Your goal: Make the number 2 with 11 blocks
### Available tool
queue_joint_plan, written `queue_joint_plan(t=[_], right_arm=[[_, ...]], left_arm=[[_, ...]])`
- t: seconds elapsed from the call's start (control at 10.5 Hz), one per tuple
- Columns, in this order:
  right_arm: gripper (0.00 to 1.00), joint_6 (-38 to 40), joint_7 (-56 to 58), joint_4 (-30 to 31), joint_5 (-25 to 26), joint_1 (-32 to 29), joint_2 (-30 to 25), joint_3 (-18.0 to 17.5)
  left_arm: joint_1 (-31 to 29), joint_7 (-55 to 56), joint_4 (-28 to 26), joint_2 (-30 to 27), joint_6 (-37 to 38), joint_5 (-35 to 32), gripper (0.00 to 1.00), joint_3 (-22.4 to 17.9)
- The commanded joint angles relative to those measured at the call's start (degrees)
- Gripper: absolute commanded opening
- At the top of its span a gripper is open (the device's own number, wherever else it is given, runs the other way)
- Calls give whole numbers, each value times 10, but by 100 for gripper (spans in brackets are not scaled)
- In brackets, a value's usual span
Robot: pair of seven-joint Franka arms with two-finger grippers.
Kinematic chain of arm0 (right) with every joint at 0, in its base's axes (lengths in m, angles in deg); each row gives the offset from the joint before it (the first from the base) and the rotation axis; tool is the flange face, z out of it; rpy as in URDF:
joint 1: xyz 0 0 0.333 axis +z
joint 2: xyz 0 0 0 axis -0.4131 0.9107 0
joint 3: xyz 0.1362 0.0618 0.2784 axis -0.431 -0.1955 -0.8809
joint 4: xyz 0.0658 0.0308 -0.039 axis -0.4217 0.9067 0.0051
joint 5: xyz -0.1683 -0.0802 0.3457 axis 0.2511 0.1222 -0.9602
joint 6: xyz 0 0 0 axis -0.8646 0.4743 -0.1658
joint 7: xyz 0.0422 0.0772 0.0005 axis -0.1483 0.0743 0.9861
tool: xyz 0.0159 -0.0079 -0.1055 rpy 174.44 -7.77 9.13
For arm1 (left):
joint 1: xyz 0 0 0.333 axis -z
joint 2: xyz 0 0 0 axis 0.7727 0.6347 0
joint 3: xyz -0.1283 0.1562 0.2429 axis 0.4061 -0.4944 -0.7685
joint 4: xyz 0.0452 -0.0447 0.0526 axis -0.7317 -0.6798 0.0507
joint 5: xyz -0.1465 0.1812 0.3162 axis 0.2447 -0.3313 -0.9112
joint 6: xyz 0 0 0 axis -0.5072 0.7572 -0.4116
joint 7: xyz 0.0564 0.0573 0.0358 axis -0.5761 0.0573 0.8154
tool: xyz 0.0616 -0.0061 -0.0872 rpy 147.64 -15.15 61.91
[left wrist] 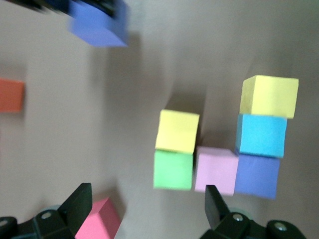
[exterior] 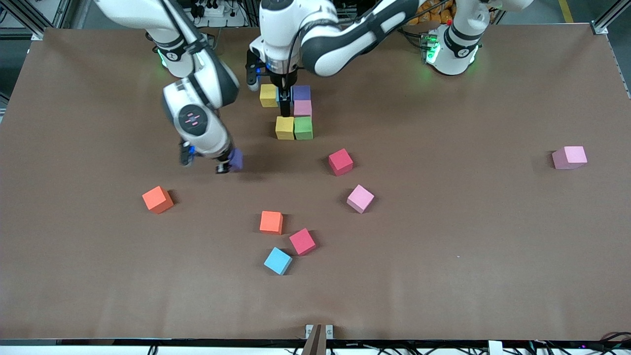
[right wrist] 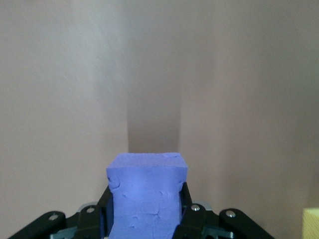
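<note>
At twelve o'clock on the table [exterior: 443,246], six blocks [exterior: 294,109] start the 2, so five remain. Over them hangs the left gripper [exterior: 284,101], fingers apart and empty. Toward nine o'clock, the right gripper [exterior: 227,164] is clamped on a purple block [exterior: 236,159].

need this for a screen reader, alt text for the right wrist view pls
The right hand is shut on a purple matte foam cube, held above the bare brown table surface, where the cube's shadow falls. The corner of a yellow foam cube shows at the picture's edge.
</note>
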Motion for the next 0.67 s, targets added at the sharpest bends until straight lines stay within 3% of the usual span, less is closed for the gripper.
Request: queue_joint_plan(t=[0.0,0.19,0.57], right_arm=[[0,-34,-74,48,3,22,-15,-32],[0,-34,-126,64,3,19,-17,-82],[0,-72,-167,100,3,15,-20,-132]], left_arm=[[-72,-22,-39,-64,22,44,100,38],[-99,-93,-39,-91,51,82,100,42],[-116,-158,-37,-104,79,120,100,50]])
